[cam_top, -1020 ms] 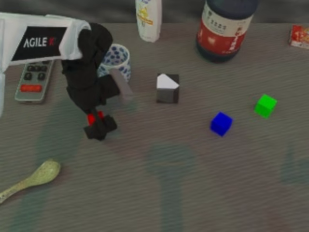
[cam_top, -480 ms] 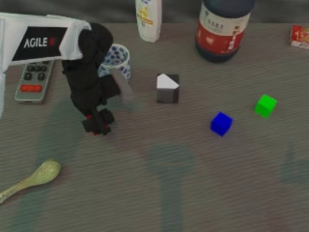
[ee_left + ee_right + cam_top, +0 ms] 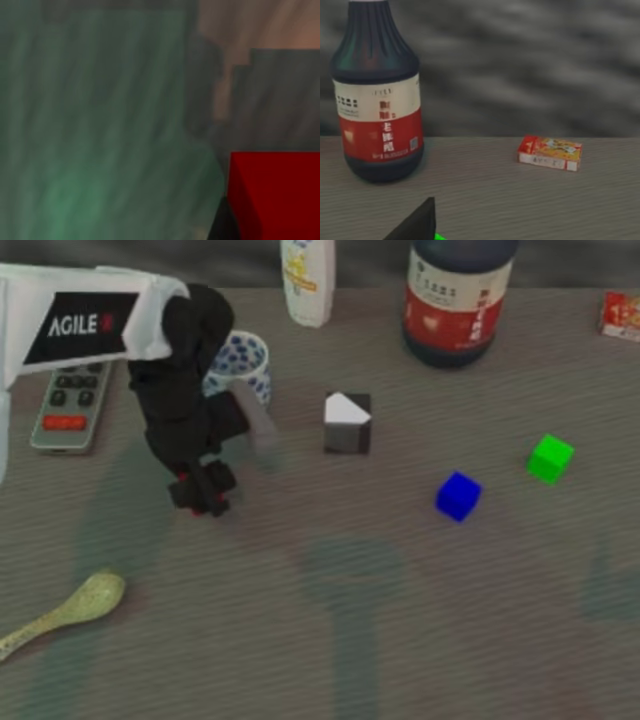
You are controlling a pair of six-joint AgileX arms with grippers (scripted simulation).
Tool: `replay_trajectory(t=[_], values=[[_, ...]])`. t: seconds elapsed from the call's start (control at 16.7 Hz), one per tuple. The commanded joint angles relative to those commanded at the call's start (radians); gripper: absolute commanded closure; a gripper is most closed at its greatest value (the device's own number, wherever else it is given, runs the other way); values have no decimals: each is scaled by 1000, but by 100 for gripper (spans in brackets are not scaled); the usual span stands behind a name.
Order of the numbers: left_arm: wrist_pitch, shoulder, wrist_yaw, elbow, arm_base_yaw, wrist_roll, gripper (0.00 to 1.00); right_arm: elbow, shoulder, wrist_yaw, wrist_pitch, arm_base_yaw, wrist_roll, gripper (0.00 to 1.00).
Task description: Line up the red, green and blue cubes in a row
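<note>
My left gripper [image 3: 203, 492] stands at the table's left, pointing down, shut on the red cube [image 3: 277, 197]. From above the cube is almost hidden under the gripper, with only red slivers showing. The blue cube [image 3: 458, 496] sits on the table right of centre. The green cube [image 3: 550, 458] lies a little farther right and farther back. My right arm is outside the top view. In the right wrist view a dark part of the right gripper [image 3: 417, 222] shows at the lower edge, with a sliver of green cube [image 3: 439, 237] beside it.
Just behind my left arm stands a blue-spotted cup [image 3: 240, 365], with a grey, black and white block [image 3: 347, 422] to its right. A remote [image 3: 70, 405] and a spoon [image 3: 70, 612] lie at the left. A white bottle [image 3: 308, 280], a dark bottle [image 3: 458, 300] and a red box [image 3: 620, 316] line the back.
My left gripper's fingers have closed in on the red cube, which is now nearly covered from above. The blue and green cubes have not moved.
</note>
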Motion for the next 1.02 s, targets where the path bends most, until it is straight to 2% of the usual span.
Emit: replay_trajectory(t=[0.36,0.72,1.02], values=[[-195,-69,-1,116,18,-4,100,0,0,0,0,0,0,0],[-210,-80,-2,125,12,-2,100,0,0,0,0,0,0,0],[-175,-217,-1,-39,-98,43,100,0,0,0,0,0,0,0]])
